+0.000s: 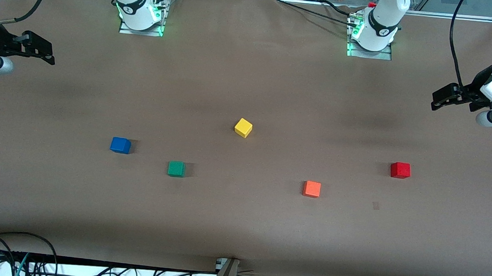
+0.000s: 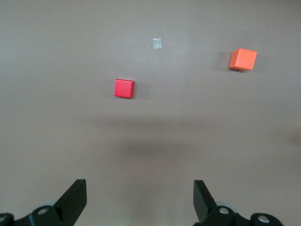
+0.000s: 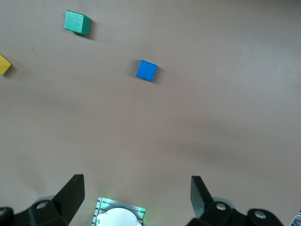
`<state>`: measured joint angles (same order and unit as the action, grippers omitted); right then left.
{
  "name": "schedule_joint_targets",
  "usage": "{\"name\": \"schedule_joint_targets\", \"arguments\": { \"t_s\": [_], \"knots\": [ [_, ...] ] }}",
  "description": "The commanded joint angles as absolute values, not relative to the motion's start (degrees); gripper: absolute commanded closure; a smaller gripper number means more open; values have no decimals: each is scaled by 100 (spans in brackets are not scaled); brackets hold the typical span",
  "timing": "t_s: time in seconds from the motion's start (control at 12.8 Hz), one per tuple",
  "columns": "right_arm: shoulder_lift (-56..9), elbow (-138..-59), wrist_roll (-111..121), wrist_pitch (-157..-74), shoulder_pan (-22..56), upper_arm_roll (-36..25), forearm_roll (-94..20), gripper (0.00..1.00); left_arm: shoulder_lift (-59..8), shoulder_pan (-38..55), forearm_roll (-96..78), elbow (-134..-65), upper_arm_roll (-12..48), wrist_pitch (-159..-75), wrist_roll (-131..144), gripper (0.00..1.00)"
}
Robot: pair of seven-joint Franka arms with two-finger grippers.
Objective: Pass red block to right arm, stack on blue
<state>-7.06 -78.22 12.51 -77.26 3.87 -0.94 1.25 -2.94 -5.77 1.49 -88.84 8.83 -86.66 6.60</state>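
Note:
The red block [image 1: 400,170] sits on the brown table toward the left arm's end; it also shows in the left wrist view [image 2: 124,88]. The blue cube [image 1: 120,145] sits toward the right arm's end and shows in the right wrist view [image 3: 146,70]. My left gripper [image 1: 441,99] hangs open and empty, high over the table edge at the left arm's end [image 2: 139,200]. My right gripper [image 1: 40,50] hangs open and empty, high over the table edge at the right arm's end [image 3: 137,197]. Both arms wait.
An orange cube [image 1: 311,189] lies nearer the camera than the red block, toward the middle. A green cube [image 1: 176,168] lies beside the blue cube. A yellow cube [image 1: 243,127] lies mid-table. A small tape mark [image 1: 375,205] is on the cloth.

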Motion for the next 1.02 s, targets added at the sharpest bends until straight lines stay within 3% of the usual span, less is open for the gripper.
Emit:
{"name": "schedule_joint_targets", "arguments": {
  "t_s": [0.0, 0.16, 0.62, 0.94],
  "knots": [
    [-606, -7945, 1239, -7796, 387, -79, 211, 0, -316, -598, 88, -8833, 879, -8622, 686, 0],
    [-624, -7945, 1239, -7805, 378, -79, 228, 0, -316, -606, 105, -8807, 827, -8683, 651, 0],
    [-650, -7945, 1230, -7805, 387, -79, 308, 0, -237, -835, 149, -7832, 843, -8140, 624, 0],
    [-659, -7937, 1239, -7848, 378, -79, 316, 0, -307, -756, 1639, -7883, 1238, -7902, 510, 0]
  ]
}}
